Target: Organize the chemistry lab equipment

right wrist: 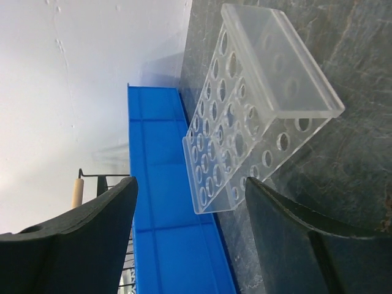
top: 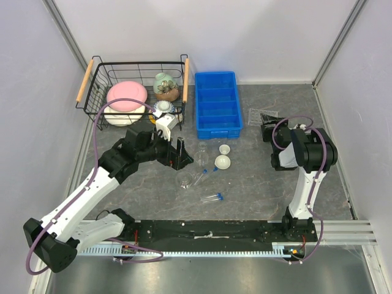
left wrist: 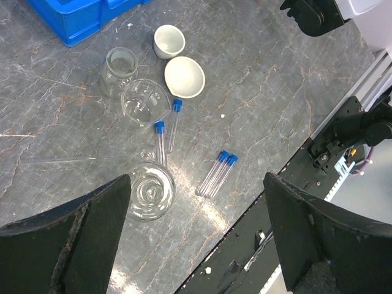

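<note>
Three clear round flasks (left wrist: 119, 67) (left wrist: 144, 101) (left wrist: 149, 193) lie mid-table with two white dishes (left wrist: 169, 41) (left wrist: 184, 76) beside them. Blue-capped tubes are scattered: two singles (left wrist: 160, 142) (left wrist: 174, 122) and a pair (left wrist: 218, 173). A thin glass rod (left wrist: 73, 159) lies to the left. My left gripper (left wrist: 196, 239) hangs open above them, near the lowest flask (top: 184, 179), with nothing between its fingers (left wrist: 67, 239). My right gripper (right wrist: 190, 239) is open and faces a clear tube rack (right wrist: 257, 104) lying on its side just ahead of the fingertips, not between them.
A blue divided tray (top: 217, 104) stands at the back centre, with the rack (top: 262, 116) to its right. A wire basket (top: 98, 104) with wooden handles holds pink, white and patterned crockery at the back left. Walls close the table on three sides.
</note>
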`<state>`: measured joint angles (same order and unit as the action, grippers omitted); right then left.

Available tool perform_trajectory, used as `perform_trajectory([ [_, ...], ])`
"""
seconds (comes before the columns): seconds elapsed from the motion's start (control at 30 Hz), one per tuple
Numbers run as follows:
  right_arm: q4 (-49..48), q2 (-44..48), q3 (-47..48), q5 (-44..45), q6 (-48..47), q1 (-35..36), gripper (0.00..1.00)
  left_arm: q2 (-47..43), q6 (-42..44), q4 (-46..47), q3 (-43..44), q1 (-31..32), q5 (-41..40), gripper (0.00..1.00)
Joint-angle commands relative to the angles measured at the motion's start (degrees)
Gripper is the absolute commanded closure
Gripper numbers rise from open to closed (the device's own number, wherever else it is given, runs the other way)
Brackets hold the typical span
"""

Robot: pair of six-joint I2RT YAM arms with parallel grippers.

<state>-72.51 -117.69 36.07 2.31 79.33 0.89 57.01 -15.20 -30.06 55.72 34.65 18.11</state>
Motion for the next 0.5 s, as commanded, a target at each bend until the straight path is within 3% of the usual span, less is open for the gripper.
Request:
perform_trajectory([
  [0.0,-4.6,-1.0,2.1,0.0,0.4,-0.2,0.22,0.4,0.6,1.7,0.4,0.4,0.5,0.04],
  [0.47,-5.1,-5.1,5.7,0.7,1.1,-0.2,0.42,1.2,0.8,0.8,0.7,0.5,-0.1,0.05],
])
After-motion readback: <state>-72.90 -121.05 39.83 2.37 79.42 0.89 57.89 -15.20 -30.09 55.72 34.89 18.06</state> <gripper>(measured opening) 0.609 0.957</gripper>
